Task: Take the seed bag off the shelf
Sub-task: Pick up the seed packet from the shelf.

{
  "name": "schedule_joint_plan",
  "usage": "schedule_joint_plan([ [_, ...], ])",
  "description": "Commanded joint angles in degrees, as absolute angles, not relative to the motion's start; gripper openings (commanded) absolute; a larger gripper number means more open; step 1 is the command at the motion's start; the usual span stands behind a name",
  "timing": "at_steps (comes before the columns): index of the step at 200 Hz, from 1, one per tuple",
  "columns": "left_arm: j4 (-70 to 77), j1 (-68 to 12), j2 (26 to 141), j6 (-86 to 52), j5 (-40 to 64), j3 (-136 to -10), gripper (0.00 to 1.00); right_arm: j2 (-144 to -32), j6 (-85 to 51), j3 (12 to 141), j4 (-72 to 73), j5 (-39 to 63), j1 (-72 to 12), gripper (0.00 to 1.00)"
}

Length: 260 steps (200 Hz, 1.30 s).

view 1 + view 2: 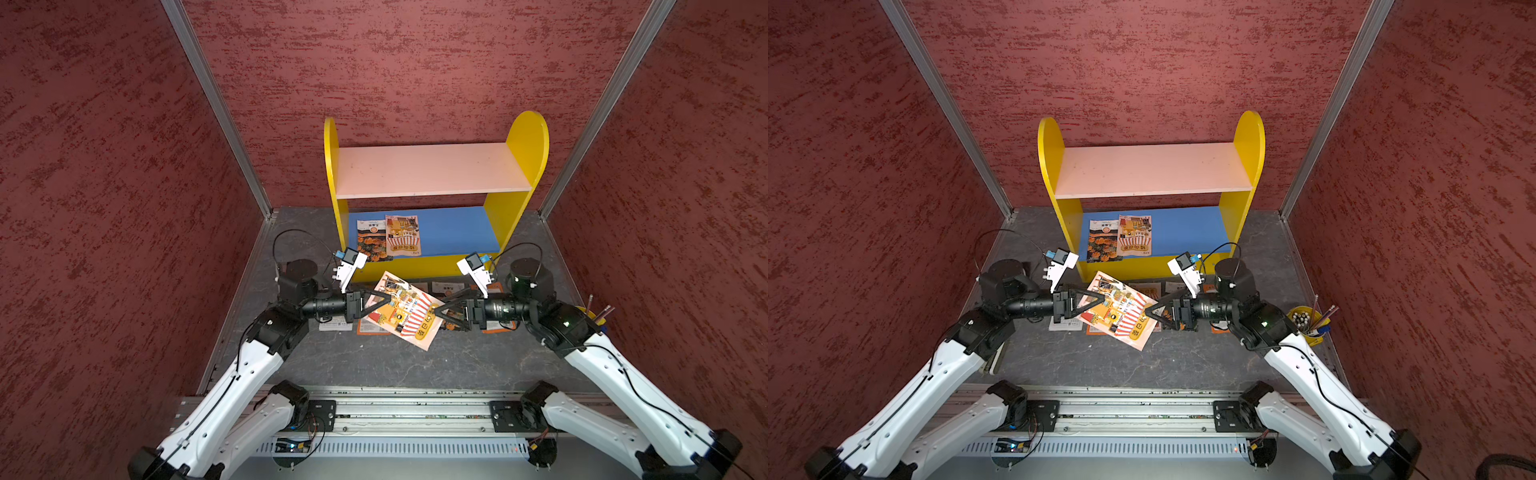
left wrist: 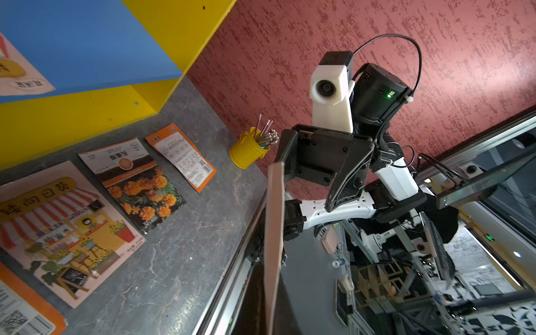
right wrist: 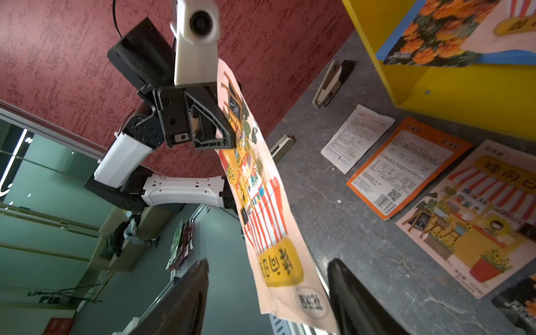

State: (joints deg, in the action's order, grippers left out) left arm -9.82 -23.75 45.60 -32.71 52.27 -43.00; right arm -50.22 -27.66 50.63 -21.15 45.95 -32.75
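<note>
Left gripper pinches one end of the seed bag, held in the air in front of the shelf; right gripper stands spread around the bag's other end.

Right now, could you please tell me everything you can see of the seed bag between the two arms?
The seed bag is a thin, flat, pale pink packet printed with a shop under a red and white striped awning and a yellow label. It is held tilted in the air in front of the shelf. The left claw is shut on one edge; the right claw stands open around the opposite edge.
</note>
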Motion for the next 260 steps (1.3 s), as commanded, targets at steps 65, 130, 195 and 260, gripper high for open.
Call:
schedule_joint_plan([
  [65,21.7,-23.1,38.7,-55.7,40.5,-30.4,0.00,-53.4,-49.5,37.8,17.7,42.2,-33.2,0.71],
  [130,23.9,-23.3,38.5,-56.3,38.7,-28.2,0.00,-55.3,-51.6,38.6,21.9,43.3,-33.2,0.38],
  [195,25.5,-23.6,39.6,-56.5,37.7,-27.7,0.00,-56.2,-52.5,39.1,22.3,43.9,-33.6,0.05],
  [260,0.9,-22.9,38.0,-46.0,33.2,-35.3,0.91,-52.1,-50.9,39.8,11.2,40.4,-33.6,0.00],
])
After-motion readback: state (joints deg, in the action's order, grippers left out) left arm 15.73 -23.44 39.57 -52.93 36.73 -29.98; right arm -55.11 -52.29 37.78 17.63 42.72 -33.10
